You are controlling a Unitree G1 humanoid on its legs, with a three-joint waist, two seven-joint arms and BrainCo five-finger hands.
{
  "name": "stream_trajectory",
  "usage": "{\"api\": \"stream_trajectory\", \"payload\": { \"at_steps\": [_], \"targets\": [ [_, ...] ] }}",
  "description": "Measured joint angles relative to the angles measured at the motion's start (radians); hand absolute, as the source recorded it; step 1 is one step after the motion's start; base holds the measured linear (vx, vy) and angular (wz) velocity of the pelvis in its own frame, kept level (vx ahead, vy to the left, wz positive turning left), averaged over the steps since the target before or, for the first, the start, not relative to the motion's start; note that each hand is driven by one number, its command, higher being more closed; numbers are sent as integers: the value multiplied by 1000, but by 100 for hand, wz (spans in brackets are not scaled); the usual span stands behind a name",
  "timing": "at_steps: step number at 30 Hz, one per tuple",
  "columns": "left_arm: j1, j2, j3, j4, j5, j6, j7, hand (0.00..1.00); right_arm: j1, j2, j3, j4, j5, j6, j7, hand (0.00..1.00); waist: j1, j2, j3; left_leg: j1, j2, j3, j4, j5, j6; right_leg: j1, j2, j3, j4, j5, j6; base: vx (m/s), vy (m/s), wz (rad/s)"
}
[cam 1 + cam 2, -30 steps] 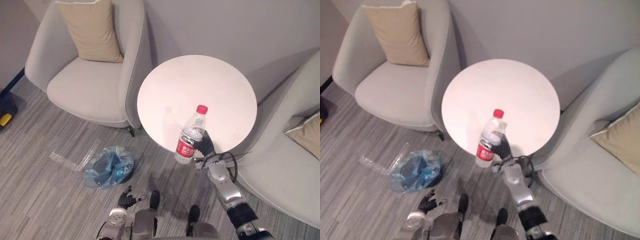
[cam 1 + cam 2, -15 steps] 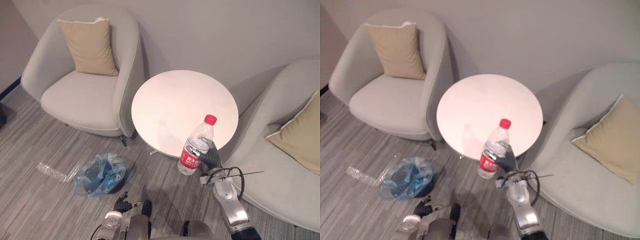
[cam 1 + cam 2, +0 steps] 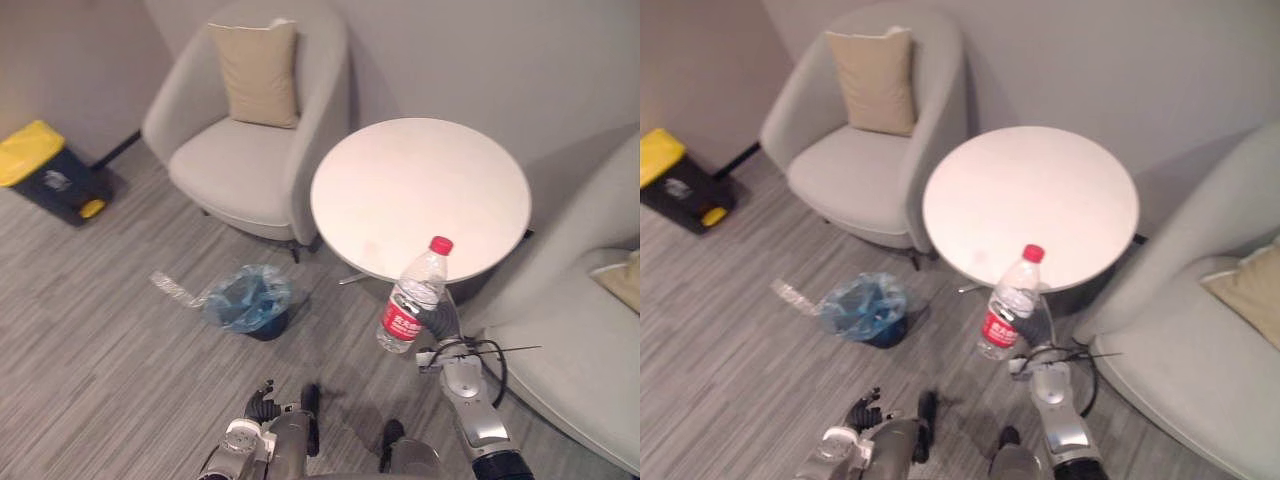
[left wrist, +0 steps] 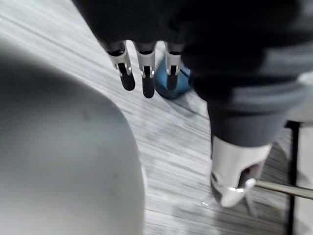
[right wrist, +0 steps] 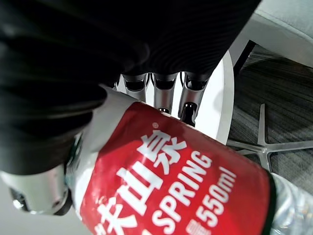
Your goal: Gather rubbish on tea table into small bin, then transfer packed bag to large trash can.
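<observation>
Trash can point(image 3: 40, 170), dark with a yellow lid, sits far left by the wall. Next is a grey armchair point(image 3: 250, 150) with a tan cushion point(image 3: 257, 60). On the carpet in front of it are a strip of clear plastic point(image 3: 172, 289) and the small bin point(image 3: 245, 303) lined with a blue bag, just beside each other. My left hand point(image 3: 262, 397) hangs low, close to my body, fingers point(image 4: 143, 73) straight and released, holding nothing. Round white table point(image 3: 420, 190) is mid-scene. Bottle point(image 3: 412, 300), clear with a red cap and red label, is up in my right hand point(image 3: 443, 320), just off the table's near edge, slightly tilted. My right fingers point(image 5: 164, 93) are wrapped round the label, grasping it. Second grey armchair point(image 3: 590, 330) far right.
</observation>
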Motion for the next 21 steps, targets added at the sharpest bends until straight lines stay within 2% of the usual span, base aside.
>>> {"api": "stream_trajectory", "payload": {
  "at_steps": [1,2,3,5,8,12,14,16,18,20,21],
  "targets": [
    [4,-3,-3,-1,3,3,1,0,4,9,-14,0,1,1,-2,100,0,11,-8,35,4,15,-87,-18,-24,3,11,-13,-17,15,19,-56,170,46],
    [4,-2,-6,-1,5,5,1,0,4,10,-21,0,1,2,-3,100,0,9,-8,48,0,16,-131,-22,-29,7,16,-21,-34,27,30,-59,192,57],
    [3,8,-9,-6,6,8,1,0,9,32,-26,1,2,7,-4,100,6,-18,-12,59,-24,12,-182,6,-23,22,9,-28,-80,55,42,-30,115,40],
    [7,22,-10,-4,13,10,1,0,15,67,-18,1,2,7,-1,100,9,-42,-28,82,-66,-1,-237,29,-5,58,-5,-19,-147,81,65,-24,133,32],
    [15,31,-20,-5,19,10,12,0,15,76,-12,2,1,9,4,100,9,-45,-38,99,-107,-15,-277,35,8,72,-31,-3,-158,82,78,-21,162,21],
    [15,42,-17,-5,19,9,20,0,8,82,9,31,1,10,6,100,22,-50,-41,93,-126,-17,-271,19,28,71,-43,10,-162,71,93,32,71,9],
    [19,41,-3,-5,18,8,19,0,8,85,21,56,0,13,7,100,28,-53,-40,67,-139,-16,-216,-21,34,54,-63,12,-100,24,114,78,65,10],
    [21,44,6,-12,15,1,20,0,10,84,27,77,-2,20,8,100,32,-67,-34,56,-152,-30,-131,-86,47,32,-106,15,37,-38,132,163,64,21],
    [23,46,4,-6,5,-4,25,0,10,79,33,84,-4,25,8,100,31,-67,-35,65,-160,-60,-77,-128,56,6,-129,40,179,-53,136,219,71,34],
    [28,47,10,-4,-4,-7,33,0,11,78,33,84,-5,25,7,100,28,-69,-37,98,-171,-106,-62,-150,71,-73,-132,126,397,-21,85,310,94,56],
    [29,50,11,-7,-10,-7,39,0,12,76,32,87,-5,25,8,100,16,-69,-33,119,-168,-140,-69,-155,80,-115,-115,172,483,-72,70,407,-25,91]
  ]
}}
